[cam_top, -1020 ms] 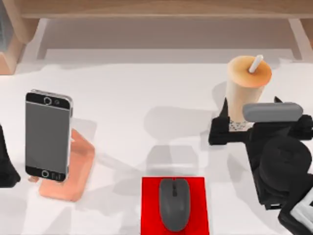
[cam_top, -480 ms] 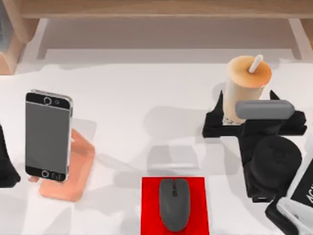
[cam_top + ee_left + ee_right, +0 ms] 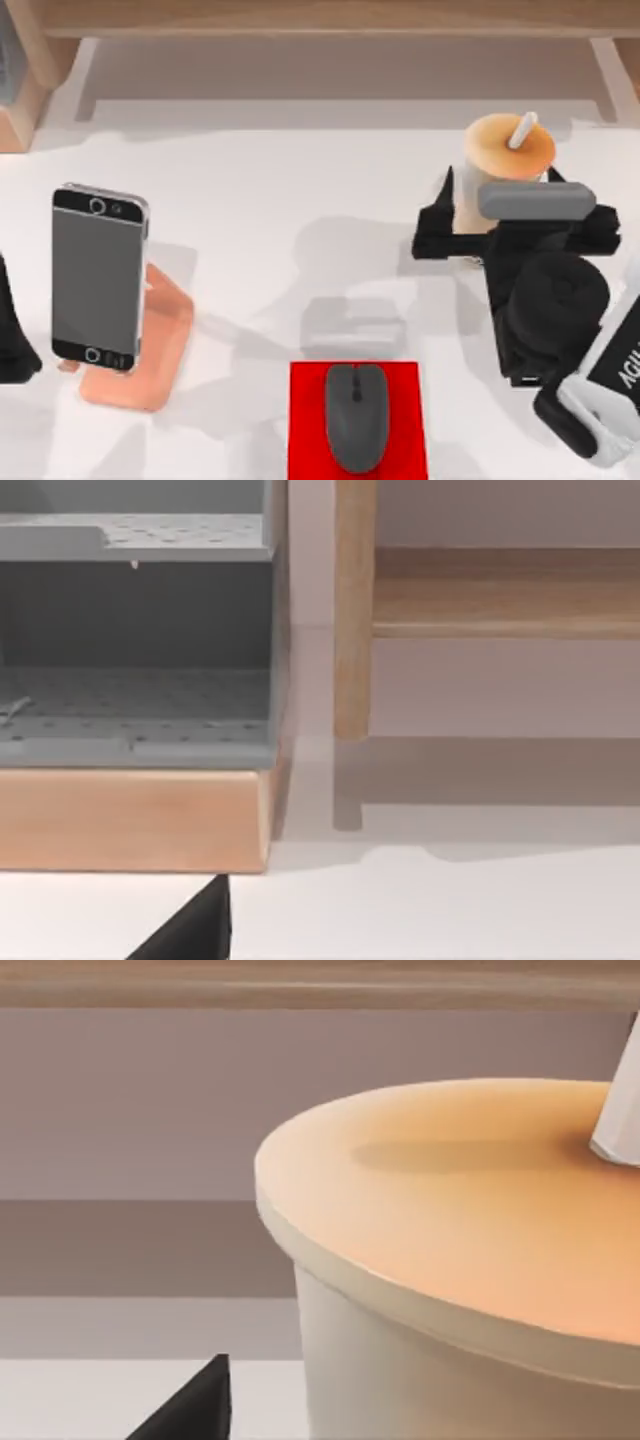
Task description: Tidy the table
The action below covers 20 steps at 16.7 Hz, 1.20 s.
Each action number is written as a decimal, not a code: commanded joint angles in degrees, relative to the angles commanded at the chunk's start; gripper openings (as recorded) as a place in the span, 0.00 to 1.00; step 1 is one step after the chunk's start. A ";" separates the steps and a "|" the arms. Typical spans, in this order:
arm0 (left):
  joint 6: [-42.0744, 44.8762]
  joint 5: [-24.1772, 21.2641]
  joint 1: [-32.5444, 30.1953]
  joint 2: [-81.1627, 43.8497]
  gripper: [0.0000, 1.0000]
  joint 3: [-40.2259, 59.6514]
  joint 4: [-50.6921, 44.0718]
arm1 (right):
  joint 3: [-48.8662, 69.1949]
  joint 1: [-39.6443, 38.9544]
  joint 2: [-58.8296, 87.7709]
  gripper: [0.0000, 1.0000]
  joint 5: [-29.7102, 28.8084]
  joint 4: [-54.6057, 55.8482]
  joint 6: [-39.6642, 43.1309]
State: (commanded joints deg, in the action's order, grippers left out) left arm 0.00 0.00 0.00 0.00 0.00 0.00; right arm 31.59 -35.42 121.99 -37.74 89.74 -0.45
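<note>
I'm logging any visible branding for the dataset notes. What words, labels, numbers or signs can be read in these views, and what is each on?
Black lettering on the white right arm segment, at the top view's right edge: cut off by the frame, with "AGIL" readable.
Grey-screened black smartphone, dark grey computer mouse, orange-lidded drink cup: no text.

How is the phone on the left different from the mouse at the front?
The phone is a flat rectangle with a black frame, propped on a salmon-coloured stand; the mouse is a rounded oval lying on a red mat. The phone looks longer than the mouse. Both are grey, sit on the table and have no gripper on them.
</note>
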 joint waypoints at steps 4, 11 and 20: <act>0.00 0.00 0.00 0.00 1.00 0.00 0.00 | 1.59 1.03 0.50 1.00 1.03 -1.05 0.03; 0.00 0.00 0.00 0.00 1.00 0.00 0.00 | 1.59 1.03 0.50 0.55 1.03 -1.05 0.03; 0.00 0.00 0.00 0.00 1.00 0.00 0.00 | 1.59 1.03 0.50 0.00 1.03 -1.05 0.03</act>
State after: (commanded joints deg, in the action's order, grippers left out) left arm 0.00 0.00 0.00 0.00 0.00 0.00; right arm 33.17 -34.39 122.49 -36.72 88.69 -0.42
